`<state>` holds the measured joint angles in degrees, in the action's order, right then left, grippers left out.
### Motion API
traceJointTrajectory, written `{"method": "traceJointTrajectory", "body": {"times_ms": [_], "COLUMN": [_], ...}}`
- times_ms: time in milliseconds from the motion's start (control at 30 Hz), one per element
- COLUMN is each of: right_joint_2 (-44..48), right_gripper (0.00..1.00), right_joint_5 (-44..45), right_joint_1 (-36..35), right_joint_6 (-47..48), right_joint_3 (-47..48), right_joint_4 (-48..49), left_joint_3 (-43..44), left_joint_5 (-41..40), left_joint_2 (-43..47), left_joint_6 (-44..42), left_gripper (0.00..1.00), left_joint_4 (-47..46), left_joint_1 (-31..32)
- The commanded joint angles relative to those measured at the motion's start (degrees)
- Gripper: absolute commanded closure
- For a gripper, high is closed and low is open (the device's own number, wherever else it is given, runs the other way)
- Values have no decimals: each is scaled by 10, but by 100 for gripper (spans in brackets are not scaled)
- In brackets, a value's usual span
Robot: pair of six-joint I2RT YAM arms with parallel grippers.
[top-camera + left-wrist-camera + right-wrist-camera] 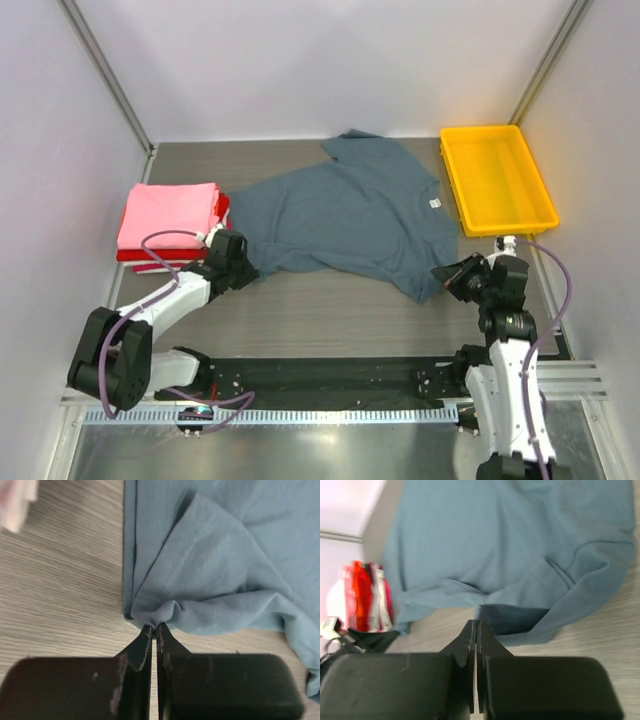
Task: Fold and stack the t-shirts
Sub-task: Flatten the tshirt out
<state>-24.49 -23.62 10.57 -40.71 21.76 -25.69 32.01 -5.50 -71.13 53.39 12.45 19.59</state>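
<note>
Although three tees already sit folded in a stack [170, 215] at the left of the surface [330, 315] (pink on top, red under it, a white edge showing lowest), the job looks only partly done. The blue tee [350, 215] lies spread out and unfolded across the middle, hem toward the stack, collar toward the right, rumpled along its near edge. The left pincer [154, 626] is closed tight on a puckered corner of that hem, just beside the stack. The right pincer [476, 622] is closed too, its tips meeting over by the near sleeve; whether they are down at the cloth, or any of it is caught between them, I cannot tell. What is left, by my reading, is every fold of the blue tee and then laying it on the stack. A yellow tray [497, 180] stands at the far right, just beside the tee's collar end, and a sleeve swung that way could catch on its rim. The stack is so near the gripped hem that a careless pull might nudge it askew.
</note>
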Motion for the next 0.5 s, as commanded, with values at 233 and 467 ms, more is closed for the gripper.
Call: {"method": "traceJointTrajectory", "body": {"times_ms": [233,467], "right_joint_2": [-302,-475], "right_gripper": [99,99], "right_joint_5": [118,206], "right_joint_1": [-102,-157], "right_joint_6": [47,40], "right_joint_3": [108,186], "right_joint_4": [83,111], "left_joint_3": [48,187], "left_joint_5": [-25,-54], "left_joint_2": [-95,-232], "left_joint_6": [-28,-56], "left_gripper": [100,100], "left_joint_4": [-29,36], "left_joint_1": [15,11]}}
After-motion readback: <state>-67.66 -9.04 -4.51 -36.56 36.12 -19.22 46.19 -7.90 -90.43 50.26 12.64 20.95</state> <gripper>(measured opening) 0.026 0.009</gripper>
